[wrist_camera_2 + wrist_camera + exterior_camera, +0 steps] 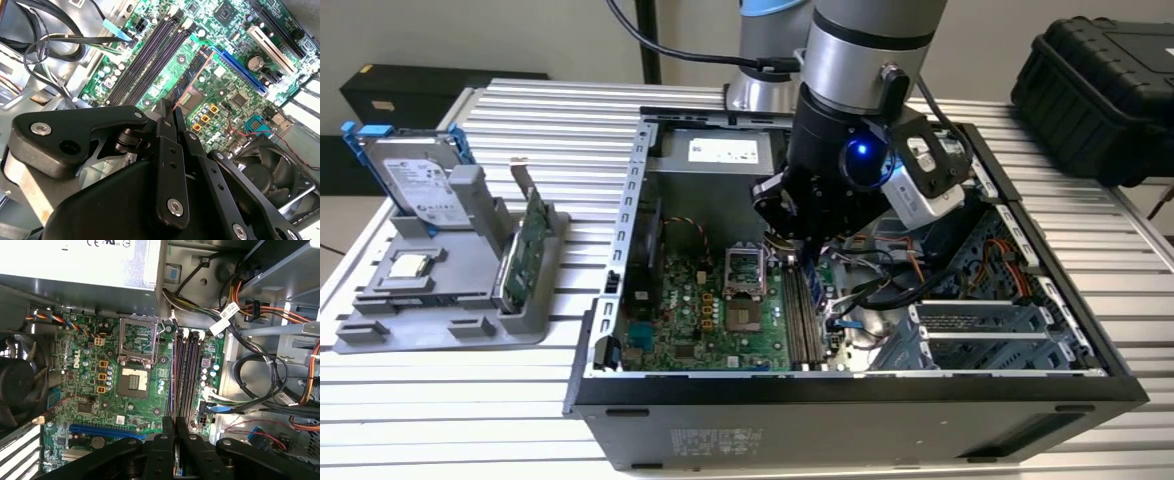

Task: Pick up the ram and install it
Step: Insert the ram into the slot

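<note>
My gripper [807, 248] is down inside the open computer case [627, 200], above the green motherboard [687, 310]. In the second wrist view the black fingers [165, 125] are shut on the ram [192, 75], a narrow dark stick with small chips and an orange edge that sticks out from between them. It hangs a little above the board, running along beside the long black memory slots [145, 60]. In the first wrist view the ram [174, 390] shows edge-on as a thin dark line next to those memory slots [189, 375]. Whether it touches a slot I cannot tell.
A grey holder [440, 300] outside the case, at the exterior view's left, carries a hard drive in a blue frame [414, 180] and a green card [527, 250]. Cable bundles [260, 375], the processor socket [137, 355] and a fan [265, 170] crowd around the slots.
</note>
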`<state>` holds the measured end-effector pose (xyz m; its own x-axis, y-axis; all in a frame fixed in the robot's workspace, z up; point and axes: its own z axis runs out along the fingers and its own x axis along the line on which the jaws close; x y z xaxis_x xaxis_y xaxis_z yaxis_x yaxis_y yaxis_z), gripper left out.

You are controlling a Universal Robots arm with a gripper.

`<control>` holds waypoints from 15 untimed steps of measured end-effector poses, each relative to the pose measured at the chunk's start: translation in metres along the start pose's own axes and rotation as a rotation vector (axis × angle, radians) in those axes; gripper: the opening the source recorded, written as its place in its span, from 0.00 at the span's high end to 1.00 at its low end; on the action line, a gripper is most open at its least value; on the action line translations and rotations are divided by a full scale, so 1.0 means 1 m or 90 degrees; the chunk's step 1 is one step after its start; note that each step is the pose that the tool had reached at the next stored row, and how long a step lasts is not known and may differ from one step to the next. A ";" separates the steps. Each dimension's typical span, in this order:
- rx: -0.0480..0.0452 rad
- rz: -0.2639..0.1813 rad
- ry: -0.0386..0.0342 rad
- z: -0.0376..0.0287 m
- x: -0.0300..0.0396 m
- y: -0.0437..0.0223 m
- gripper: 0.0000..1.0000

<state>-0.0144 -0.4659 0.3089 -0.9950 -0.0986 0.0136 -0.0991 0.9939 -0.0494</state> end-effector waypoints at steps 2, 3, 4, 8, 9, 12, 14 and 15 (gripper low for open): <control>0.0000 0.000 0.0000 0.0001 0.0000 0.0000 1.00; 0.0000 0.000 0.0000 0.0001 0.0000 0.0000 1.00; 0.0000 0.000 0.0000 0.0001 0.0000 0.0000 1.00; -0.0003 0.000 -0.0001 0.0008 0.0000 0.0001 1.00; -0.0003 0.002 -0.0001 0.0015 0.0000 0.0001 1.00; -0.0006 0.026 0.0012 0.0043 -0.0001 0.0002 1.00; -0.0007 0.044 0.0021 0.0068 -0.0002 0.0004 1.00; -0.0007 0.050 0.0024 0.0086 -0.0002 0.0004 1.00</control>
<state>-0.0144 -0.4659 0.3003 -0.9997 -0.0200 0.0134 -0.0206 0.9986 -0.0493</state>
